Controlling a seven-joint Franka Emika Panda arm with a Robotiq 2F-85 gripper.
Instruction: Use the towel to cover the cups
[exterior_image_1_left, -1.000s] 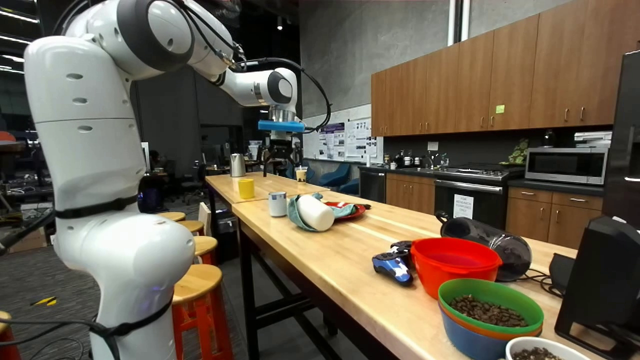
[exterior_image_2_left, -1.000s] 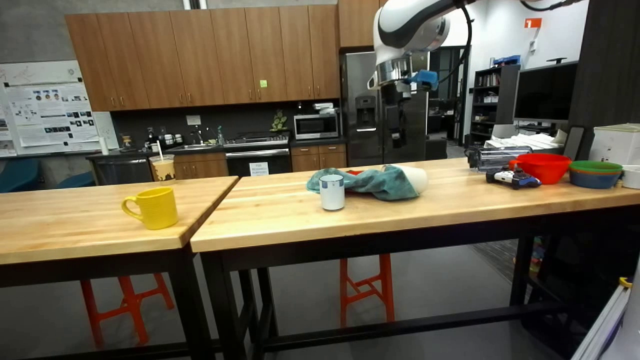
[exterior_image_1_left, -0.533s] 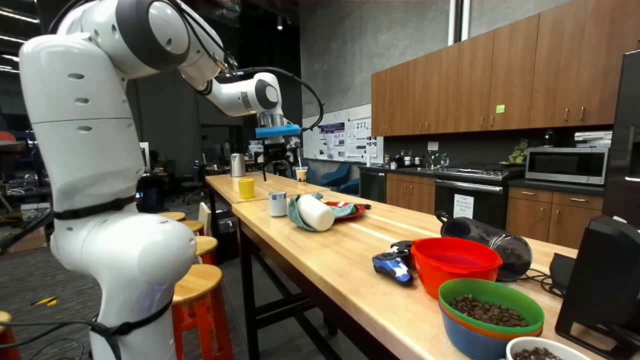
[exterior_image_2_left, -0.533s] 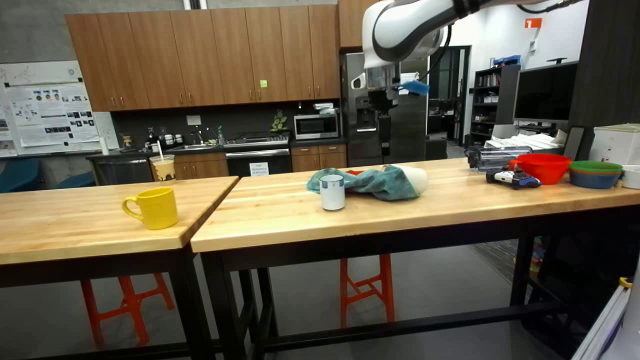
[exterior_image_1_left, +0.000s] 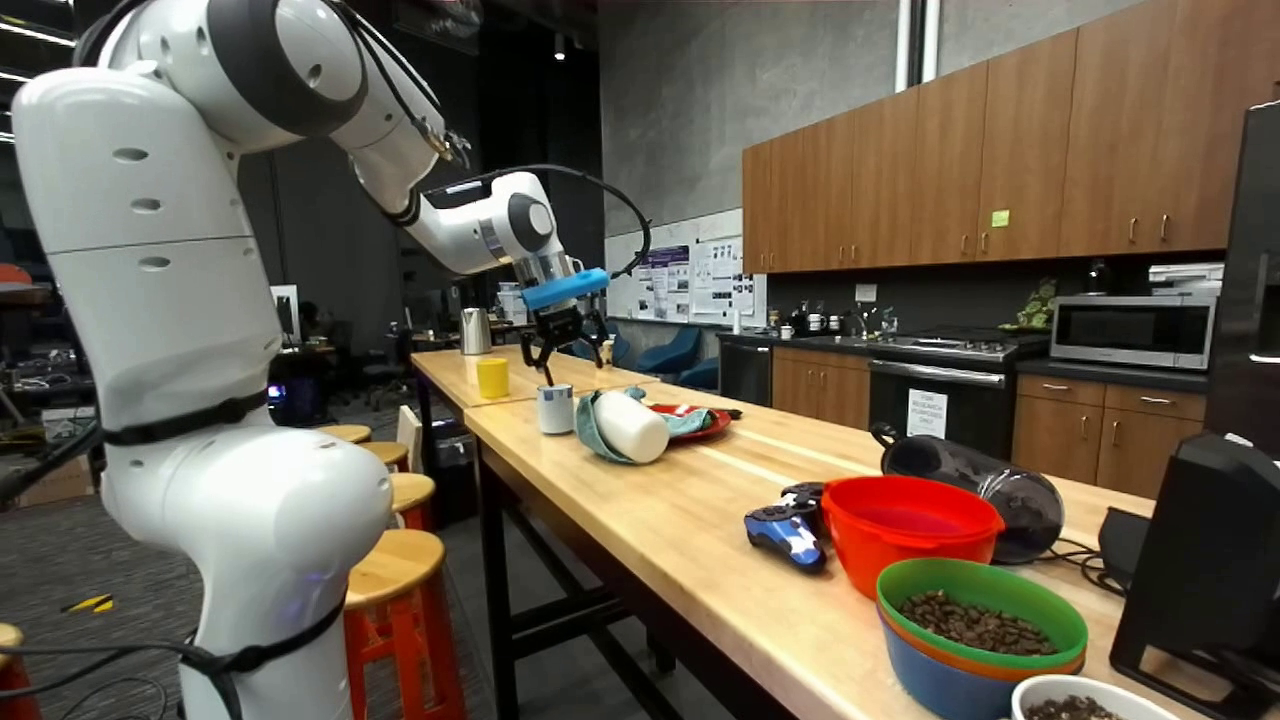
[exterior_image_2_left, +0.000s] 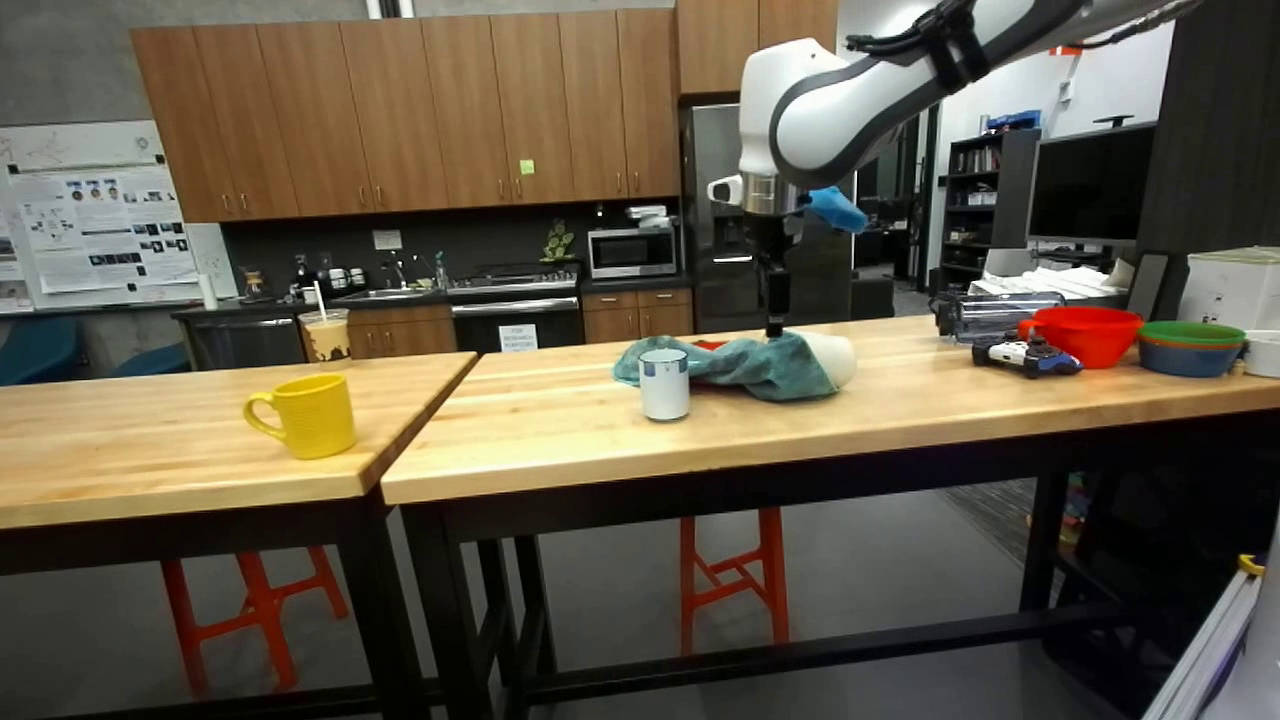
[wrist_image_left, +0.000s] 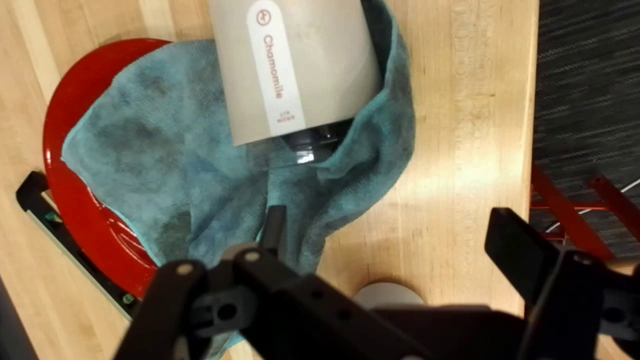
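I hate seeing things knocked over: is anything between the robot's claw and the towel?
Nothing visible stands between the open gripper and the towel, except where the Chamomile container lies on it and might drag along. The white cup stands close beside the towel.

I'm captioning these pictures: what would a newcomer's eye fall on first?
Probably the big white arm, its open pincer above the wooden table. Then the teal towel, partly over a red plate, a Chamomile container lying against it. A bright red bowl stands out beside a game controller.
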